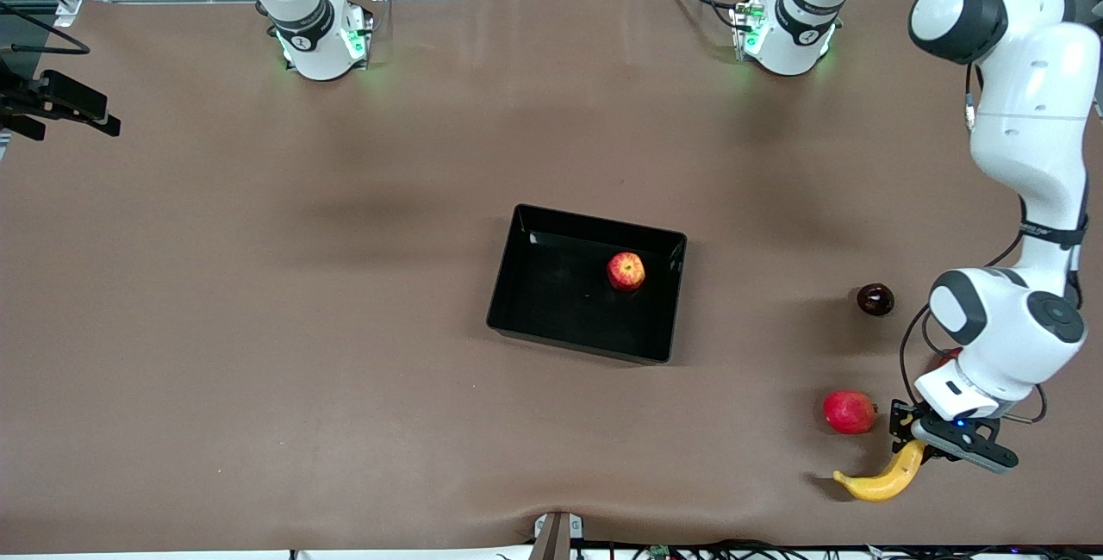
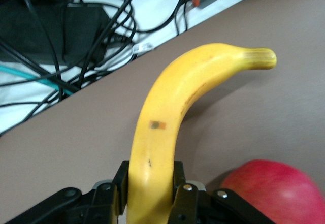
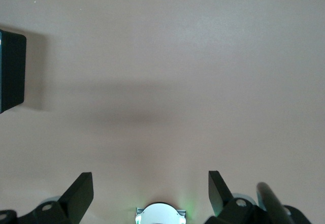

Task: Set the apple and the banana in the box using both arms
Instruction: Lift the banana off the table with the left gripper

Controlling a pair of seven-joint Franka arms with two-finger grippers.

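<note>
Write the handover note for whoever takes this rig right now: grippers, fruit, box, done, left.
Left gripper: fingers shut on the banana, at the left arm's end of the table, close to the front camera's edge; a plain red fruit lies right beside it.
Right gripper: open, holding nothing, over bare table; the arm waits.
Apple: already in the box, mid-table.
Done: apple placed.
Left: carry the banana to the box and release it.
</note>
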